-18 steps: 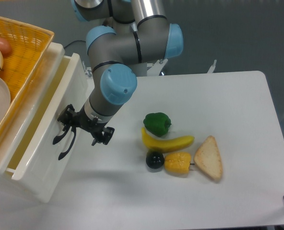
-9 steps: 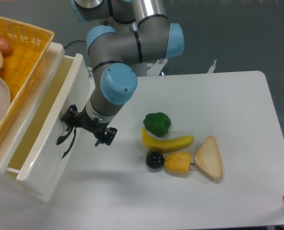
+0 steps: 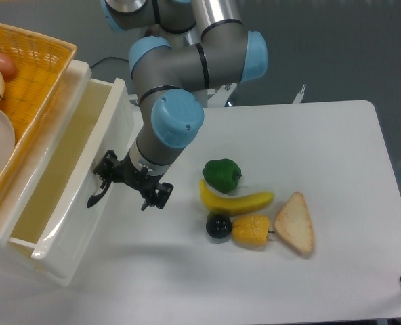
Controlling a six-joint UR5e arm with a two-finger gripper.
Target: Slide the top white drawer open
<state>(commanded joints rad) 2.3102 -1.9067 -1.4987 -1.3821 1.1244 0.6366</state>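
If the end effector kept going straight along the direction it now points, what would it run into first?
The end effector points mostly down at the front panel of the glossy white top drawer, beside its curved black handle. It would likely meet that panel first, though depth is unclear from this single view.

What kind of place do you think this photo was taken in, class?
Probably a robotics lab or test bench: a robot arm's claw at a white drawer, with toy-like food such as a banana laid out on a plain table.

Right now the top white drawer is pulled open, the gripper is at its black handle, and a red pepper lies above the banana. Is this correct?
Not quite: the pepper is green, as the camera view shows. The top white drawer is open, the gripper at its handle, the banana just below the pepper.
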